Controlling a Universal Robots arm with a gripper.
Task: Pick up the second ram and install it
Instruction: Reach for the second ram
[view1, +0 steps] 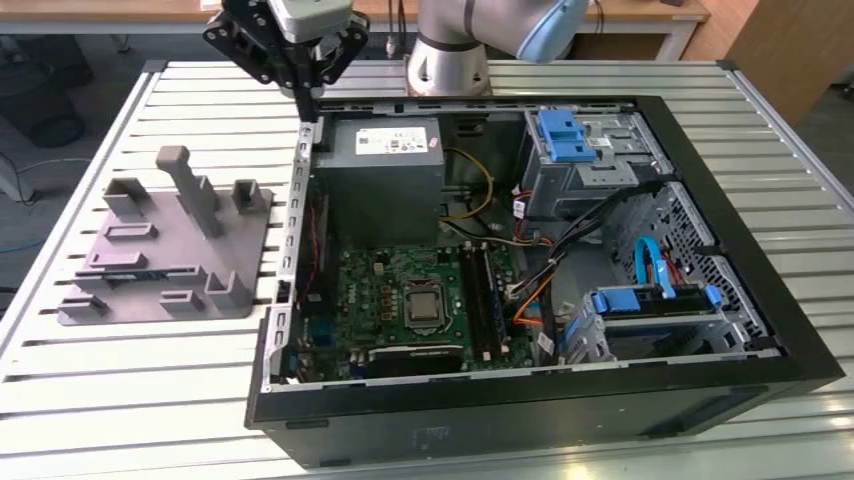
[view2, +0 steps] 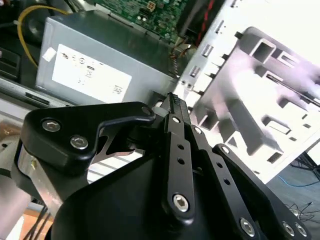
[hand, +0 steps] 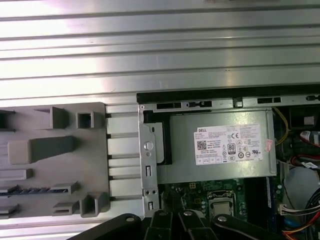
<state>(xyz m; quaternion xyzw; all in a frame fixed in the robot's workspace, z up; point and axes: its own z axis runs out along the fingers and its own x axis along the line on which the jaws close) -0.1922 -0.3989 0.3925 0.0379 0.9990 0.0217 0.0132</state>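
Note:
The second ram (view1: 138, 272) lies edge-on as a dark bluish sliver in a slot of the grey holder plate (view1: 240, 240), at the exterior view's left of the open computer case (view1: 747, 330). In the first wrist view the ram (hand: 32, 190) shows as a dark strip in the plate (hand: 95, 160). My gripper (view1: 310, 104) hangs above the case's far corner, by the power supply (view1: 380, 165), well apart from the ram. In the second wrist view my gripper (view2: 173, 100) has its fingers pressed together with nothing between them.
The motherboard (view1: 400, 290) lies in the case bottom, with long black memory slots (view1: 481, 295) beside the processor socket. Cables and blue drive bays (view1: 574, 140) fill the side at the exterior view's right. The case and plate rest on a slatted metal table (view1: 134, 380).

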